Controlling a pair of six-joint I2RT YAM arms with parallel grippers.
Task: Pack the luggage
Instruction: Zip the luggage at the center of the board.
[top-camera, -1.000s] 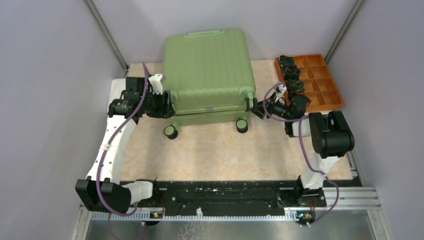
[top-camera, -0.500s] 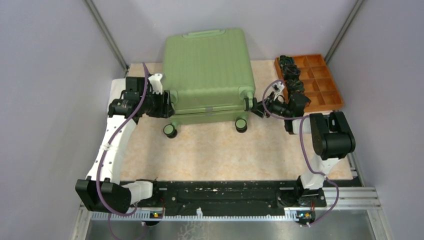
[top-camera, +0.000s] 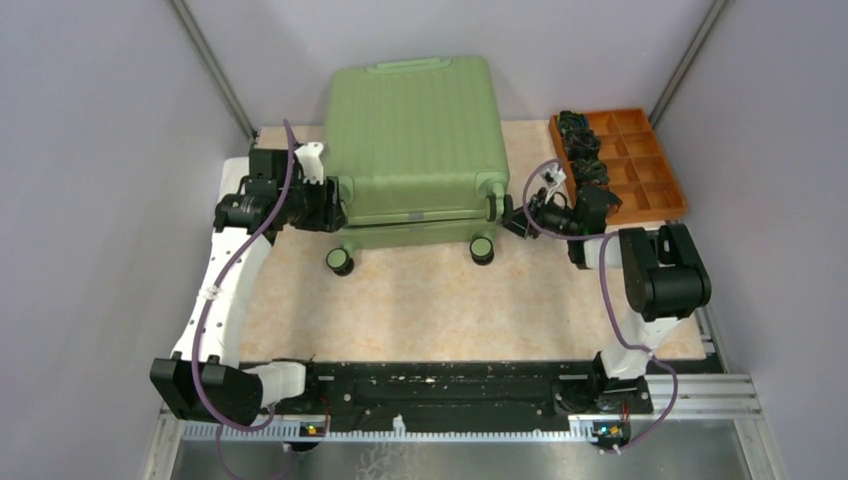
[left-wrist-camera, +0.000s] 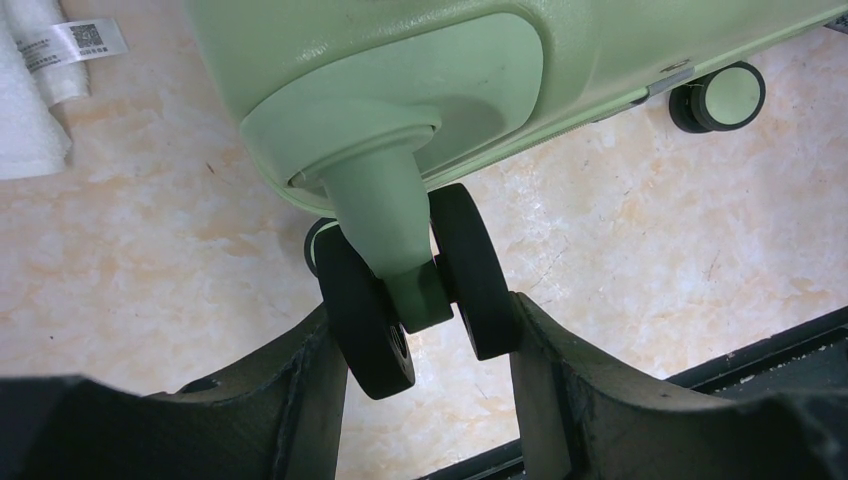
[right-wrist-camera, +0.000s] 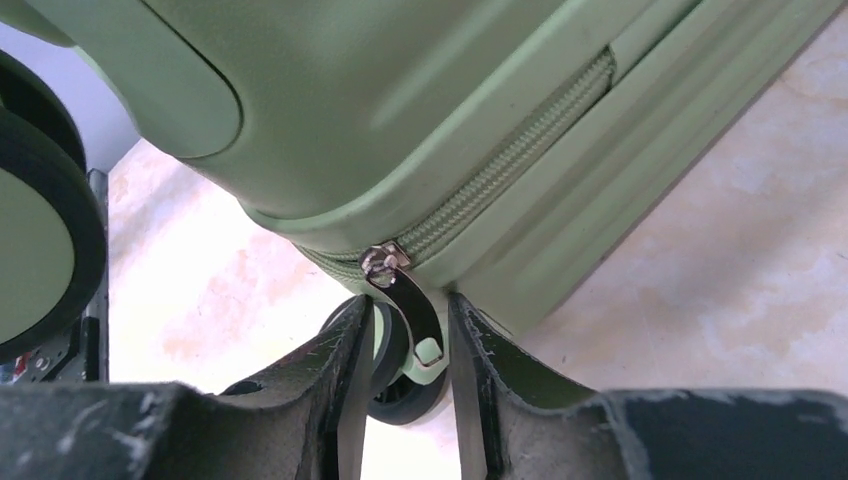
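Observation:
The luggage (top-camera: 415, 130) is a light-green ribbed suitcase lying closed at the back of the table, with its wheels toward me. My left gripper (top-camera: 336, 205) is at its near left corner. In the left wrist view the gripper (left-wrist-camera: 425, 320) is shut on the black twin wheel (left-wrist-camera: 365, 310) there, with a finger against each outer side. My right gripper (top-camera: 507, 215) is at the near right corner. In the right wrist view the gripper (right-wrist-camera: 410, 300) stands narrowly open around the dark zipper pull (right-wrist-camera: 425, 335), which hangs from the zipper (right-wrist-camera: 500, 170) and lies against one finger.
An orange compartment tray (top-camera: 650, 170) holding dark bundles (top-camera: 580, 145) stands at the right of the suitcase. Two wheels (top-camera: 340, 262) (top-camera: 483, 248) rest on the tabletop in front. A white roll (left-wrist-camera: 30, 100) lies left of the suitcase. Grey walls close in on both sides.
Both grippers and the suitcase's near end have barely moved. The right gripper has stayed at the suitcase's corner with the zipper pull between its fingers.

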